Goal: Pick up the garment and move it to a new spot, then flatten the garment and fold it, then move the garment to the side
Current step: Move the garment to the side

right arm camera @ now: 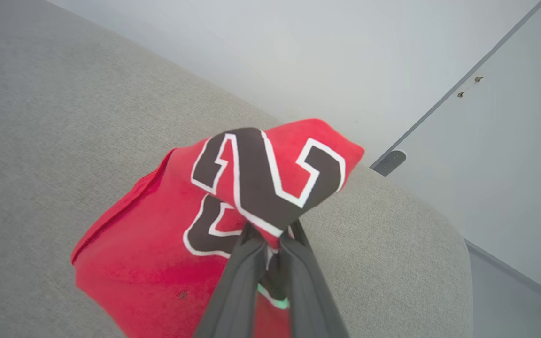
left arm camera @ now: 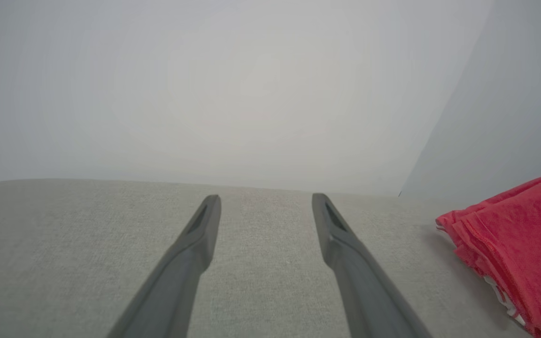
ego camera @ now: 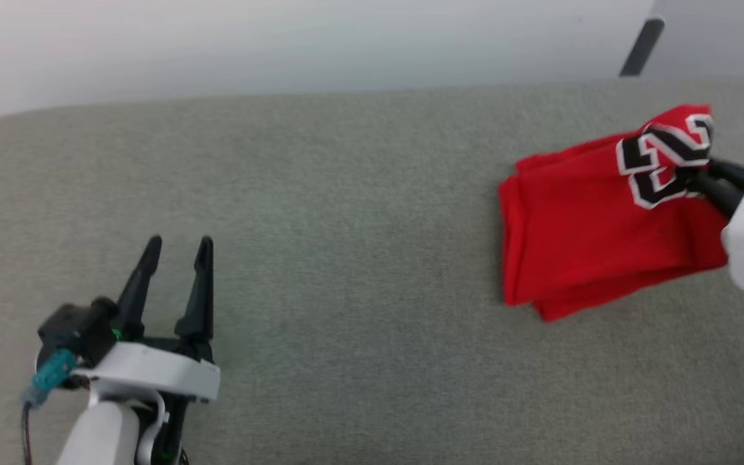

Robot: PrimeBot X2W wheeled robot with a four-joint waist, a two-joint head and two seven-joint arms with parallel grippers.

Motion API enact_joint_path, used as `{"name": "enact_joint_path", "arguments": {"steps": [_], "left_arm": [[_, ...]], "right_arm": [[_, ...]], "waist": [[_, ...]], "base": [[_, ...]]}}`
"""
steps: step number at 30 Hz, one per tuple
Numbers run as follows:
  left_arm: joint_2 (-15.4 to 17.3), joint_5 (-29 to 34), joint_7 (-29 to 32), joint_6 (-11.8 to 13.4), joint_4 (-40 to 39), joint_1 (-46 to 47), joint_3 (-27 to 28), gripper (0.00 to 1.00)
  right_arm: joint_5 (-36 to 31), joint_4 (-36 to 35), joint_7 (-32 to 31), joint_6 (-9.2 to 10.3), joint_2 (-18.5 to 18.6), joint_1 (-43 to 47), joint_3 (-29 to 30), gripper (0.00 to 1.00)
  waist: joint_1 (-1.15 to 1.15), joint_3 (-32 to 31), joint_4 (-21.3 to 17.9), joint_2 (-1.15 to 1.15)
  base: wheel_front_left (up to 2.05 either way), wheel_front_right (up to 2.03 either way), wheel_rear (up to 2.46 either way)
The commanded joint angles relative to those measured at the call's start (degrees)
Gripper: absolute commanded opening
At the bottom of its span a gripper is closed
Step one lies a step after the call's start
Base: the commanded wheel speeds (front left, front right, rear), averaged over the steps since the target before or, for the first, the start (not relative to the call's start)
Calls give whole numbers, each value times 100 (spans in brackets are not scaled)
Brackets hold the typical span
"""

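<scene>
The right gripper (right arm camera: 270, 234) is clenched on a raised fold of the garment (right arm camera: 158, 253), its two dark fingers pinching the cloth just beside the black-and-white printed numerals (right arm camera: 261, 178). In the head view the right gripper (ego camera: 692, 175) reaches in from the right edge, fingers pointing left. The garment (ego camera: 578, 226) therefore lies leftward and nearer from the pinch, and its folded bulk rests on the grey cushioned surface (ego camera: 346, 194). The bundle's long axis runs roughly left to right, tilted a little, with the gripped far-right corner lifted above the rest. Any carry to the side probably turns on this, since most of the cloth trails to the left of the grip and would drag or unfold.

The left gripper (ego camera: 177, 248) hangs released at the near left, jaws spread and empty, well apart from the cloth. From the left gripper (left arm camera: 266, 202), the garment (left arm camera: 519, 244) sits off to the right. The right arm is plainly the nearer one.

The white wrist housing hides the garment's right edge, and the frame cuts off the arm. Whether the pinch takes every layer cannot be told. Only a sliver of white shows between the folds.
</scene>
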State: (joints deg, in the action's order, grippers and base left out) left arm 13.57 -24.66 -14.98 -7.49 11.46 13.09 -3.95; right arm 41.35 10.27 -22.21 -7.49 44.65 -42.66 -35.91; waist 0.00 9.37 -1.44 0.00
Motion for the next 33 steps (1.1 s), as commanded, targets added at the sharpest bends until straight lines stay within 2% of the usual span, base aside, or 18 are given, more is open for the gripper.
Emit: {"name": "enact_joint_path", "arguments": {"steps": [1, 18, 24, 33], "left_arm": [[46, 23, -15, -2, -28, 123, -24, 100], [529, 171, -14, -2, -226, 991, -133, 100], [741, 176, -15, -2, -225, 1260, -261, 100], [982, 231, -15, -2, -267, 1524, -418, 100]], "right_arm": [[53, 50, 116, 1, 63, -110, -32, 0], [292, 1106, 1531, 2, 714, -1151, -633, 0], [264, 1673, 2053, 3, 777, -1541, -907, 0], [-62, 2699, 2743, 3, 653, -2057, -1263, 0]], "waist": [[0, 252, -216, 0], [0, 1336, -1062, 0], [0, 1684, -1305, 0], [0, 2083, -1583, 0]], "base": [[0, 0, 0], [0, 0, 0], [0, 0, 0], [0, 0, 0]]}}
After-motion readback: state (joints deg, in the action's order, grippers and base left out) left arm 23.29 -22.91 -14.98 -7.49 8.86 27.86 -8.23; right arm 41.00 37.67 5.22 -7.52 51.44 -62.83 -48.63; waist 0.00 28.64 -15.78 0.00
